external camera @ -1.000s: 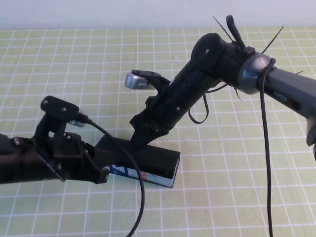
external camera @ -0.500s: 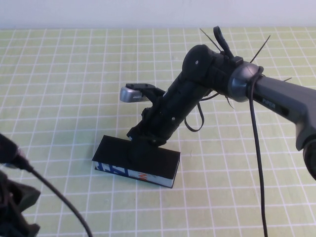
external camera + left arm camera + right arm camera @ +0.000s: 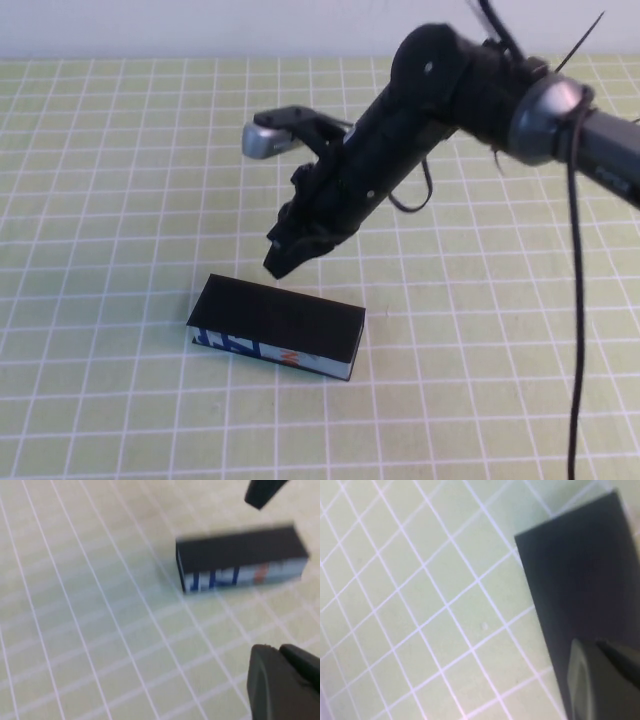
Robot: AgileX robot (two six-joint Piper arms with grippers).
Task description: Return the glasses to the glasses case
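We log a green gridded mat (image 3: pixel 120 200) covering the table. The right arm (image 3: pixel 440 110) reaches in from the far right and slants down toward the middle of the mat. Its silver wrist camera (image 3: pixel 265 140) juts out on the left side.

The glasses case (image 3: pixel 275 325) lies flat near the mat's centre, lid closed, matte black top up. Its blue-white printed front edge with the orange mark faces the robot. Nothing touches it.

The right gripper (image 3: pixel 280 262) hangs in the air just above and behind the far edge of the case, clear of it. We see the fingers drawn together to a dark point with nothing between them; jaws clenched, empty.

The left gripper (image 3: pixel 285 680) does not appear in the high view. In the left wrist view a dark piece of it shows at the frame corner, well apart from the case. We cannot tell the state of its jaws.

We cannot see the glasses in any view.
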